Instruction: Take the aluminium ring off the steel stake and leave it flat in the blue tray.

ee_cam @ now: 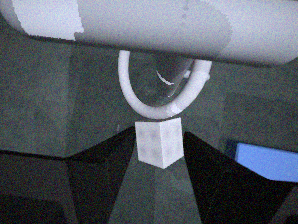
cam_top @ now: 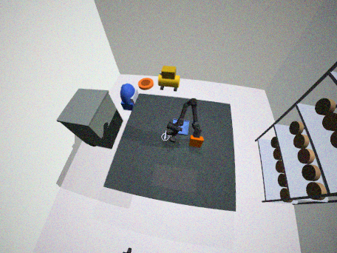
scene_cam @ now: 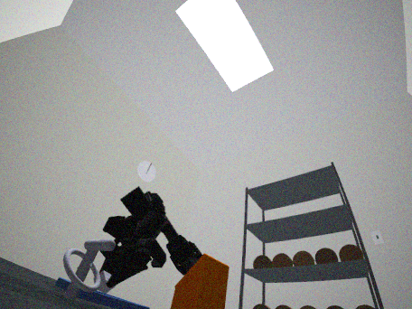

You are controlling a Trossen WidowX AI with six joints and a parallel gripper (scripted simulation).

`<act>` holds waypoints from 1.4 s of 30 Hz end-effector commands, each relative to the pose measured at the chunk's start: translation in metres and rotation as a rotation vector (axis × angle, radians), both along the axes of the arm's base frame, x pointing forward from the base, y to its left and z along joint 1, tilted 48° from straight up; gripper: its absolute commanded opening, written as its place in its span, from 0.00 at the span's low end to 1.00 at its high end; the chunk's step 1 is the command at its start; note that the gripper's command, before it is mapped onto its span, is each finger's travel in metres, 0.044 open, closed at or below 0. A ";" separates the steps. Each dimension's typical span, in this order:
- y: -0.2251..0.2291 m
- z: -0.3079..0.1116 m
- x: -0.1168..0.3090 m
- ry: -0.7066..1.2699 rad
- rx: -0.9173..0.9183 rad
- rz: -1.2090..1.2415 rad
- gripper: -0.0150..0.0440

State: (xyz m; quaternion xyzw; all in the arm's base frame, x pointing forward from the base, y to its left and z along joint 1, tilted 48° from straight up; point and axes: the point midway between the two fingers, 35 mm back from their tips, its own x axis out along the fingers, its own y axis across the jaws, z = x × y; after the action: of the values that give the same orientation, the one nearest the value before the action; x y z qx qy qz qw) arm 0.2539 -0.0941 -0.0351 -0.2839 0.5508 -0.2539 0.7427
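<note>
"Fingers closed on the pale square tab of our round-section aluminium ring: is that how we read the black parallel-jaw gripper?"

"Yes, we have it by the tab, partway open around that block. The ring stands on edge around the pale steel stake, below its thick cross-bar, so it isn't free yet."

"How do we expect it to handle?"

"Stiff and fairly light, we'd guess, and smooth enough to twist in our grip. The tab's flat faces should suit our pads better than the rounded hoop. We'd judge it hard to damage, but pulling straight up would likely jam it on the bar; we should tip it and pass one end through first."

"And what can't we make out?"

"From the wrist, the cross-bar cuts off the ring's top and most of the stake. In the exterior view, the dark arm merges with the fingers, and the blue tray shows only as a strip. From above, everything at the stake is tiny, so we can't tell whether ring and bar touch."
</note>
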 end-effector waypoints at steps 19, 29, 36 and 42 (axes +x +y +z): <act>0.003 0.008 0.006 0.071 0.053 -0.079 0.25; 0.004 0.015 0.007 0.107 0.071 -0.118 0.25; 0.005 0.021 0.006 0.132 0.082 -0.147 0.25; 0.005 0.027 0.006 0.154 0.090 -0.173 0.25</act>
State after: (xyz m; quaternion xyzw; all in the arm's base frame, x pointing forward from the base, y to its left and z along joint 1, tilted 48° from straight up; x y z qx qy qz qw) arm 0.2592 -0.0897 -0.0107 -0.2272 0.6355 -0.2678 0.6876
